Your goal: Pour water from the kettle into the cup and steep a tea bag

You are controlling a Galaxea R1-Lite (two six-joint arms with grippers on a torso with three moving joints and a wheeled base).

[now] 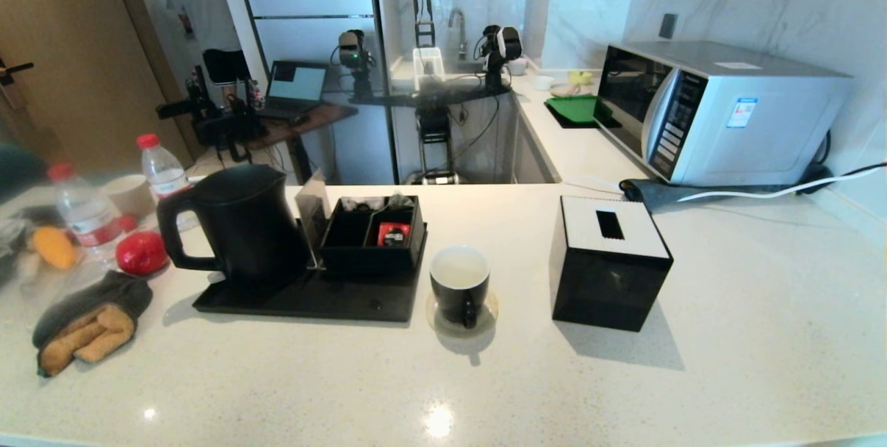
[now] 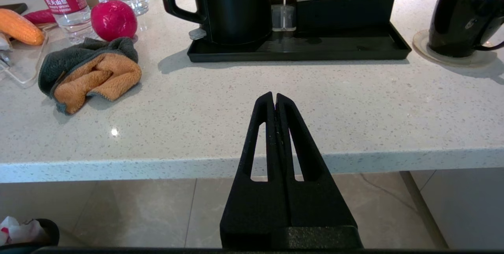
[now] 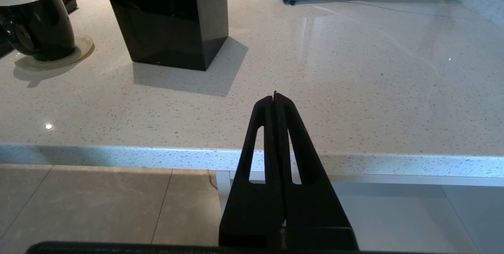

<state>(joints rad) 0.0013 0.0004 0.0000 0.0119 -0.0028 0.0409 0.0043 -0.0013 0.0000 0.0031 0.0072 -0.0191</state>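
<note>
The matte black kettle point(image 1: 235, 225) stands on the left of a black tray point(image 1: 305, 303), its handle turned to the left. The glossy black cup point(image 1: 459, 285) sits on a round coaster just right of the tray; its inside looks pale, and I cannot tell whether it holds water. Small pale greyish bags point(image 1: 378, 203) show at the back of the black organiser on the tray. My left gripper point(image 2: 274, 95) is shut and empty, off the counter's front edge, facing the kettle point(image 2: 236, 6). My right gripper point(image 3: 275, 95) is also shut and empty, off the front edge, right of the cup point(image 3: 37, 21).
A black tissue box point(image 1: 610, 263) stands right of the cup, with a microwave point(image 1: 721, 111) behind it. At the left lie a grey-orange cloth point(image 1: 86, 326), a red fruit point(image 1: 141, 253), two red-capped bottles point(image 1: 163, 166) and a paper cup point(image 1: 128, 194). A red packet point(image 1: 393, 233) sits in the organiser.
</note>
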